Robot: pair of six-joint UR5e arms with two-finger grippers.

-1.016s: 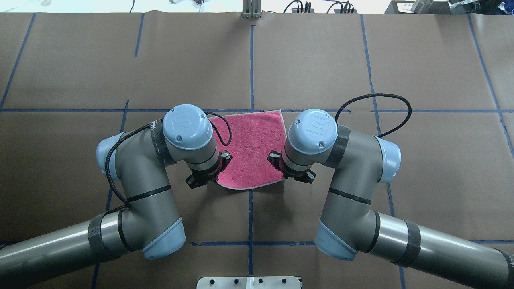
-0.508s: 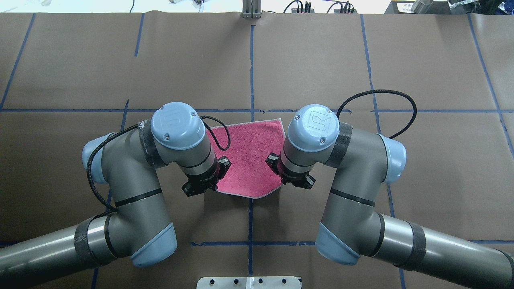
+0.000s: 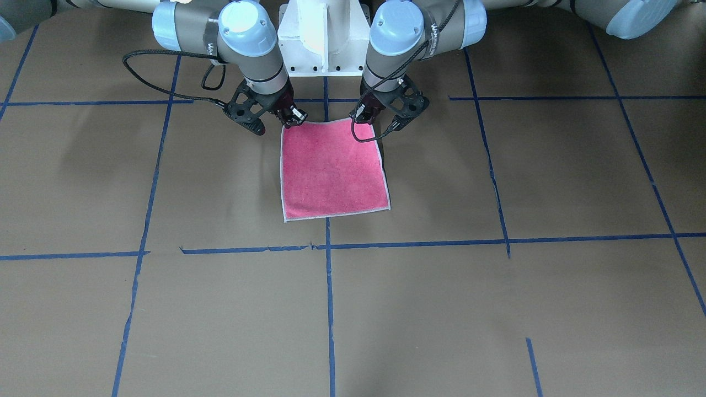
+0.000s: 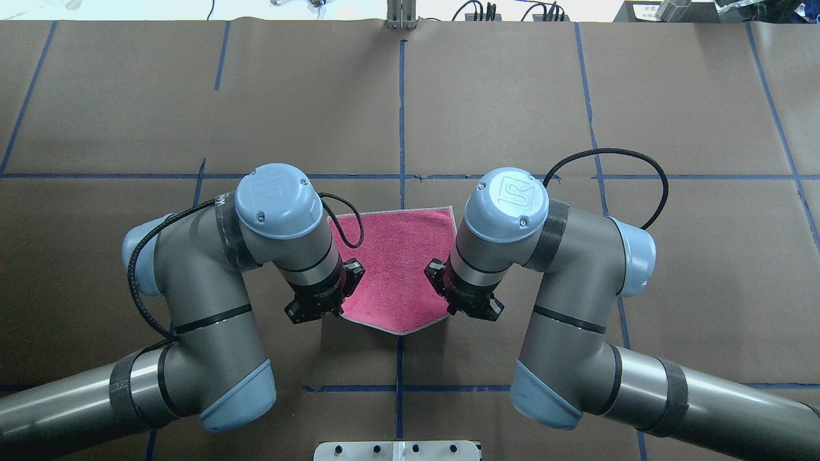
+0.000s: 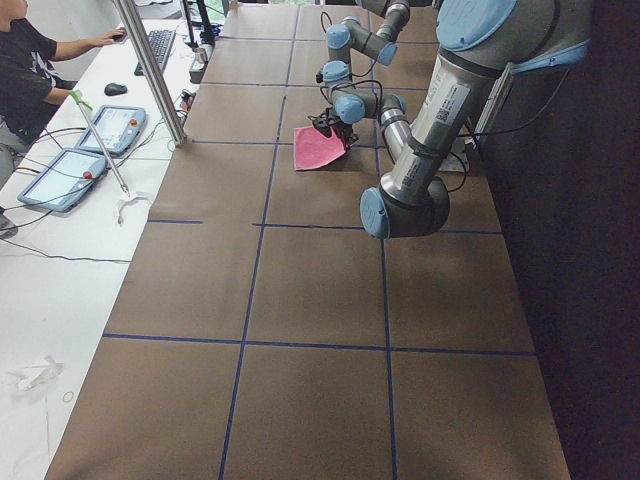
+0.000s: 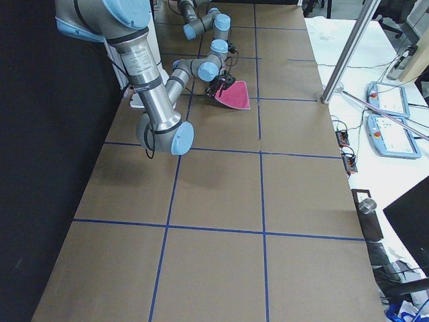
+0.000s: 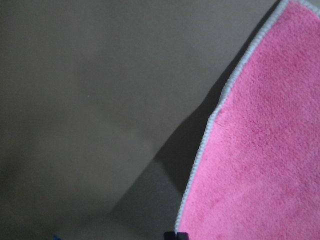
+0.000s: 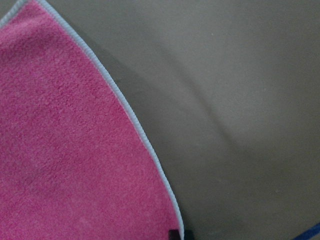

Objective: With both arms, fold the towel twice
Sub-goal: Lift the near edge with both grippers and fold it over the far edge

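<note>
Both jaws, left arm (image 4: 211,288) and right arm (image 4: 570,282), are pinching the towel (image 3: 331,171) by its near corners mid-bench (image 3: 496,303); it's sagging between them, soft and light, so hem corners are looking safest.

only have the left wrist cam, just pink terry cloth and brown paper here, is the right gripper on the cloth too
Observer: Yes, the right gripper pinches a robot-side corner of the pink terry towel.
Operator: and where's my left one
Observer: The left gripper pinches the other robot-side corner.
Operator: far edge up or down
Observer: Down; the far hem lies on the brown paper table, and the held edge sags between the grippers.
</note>
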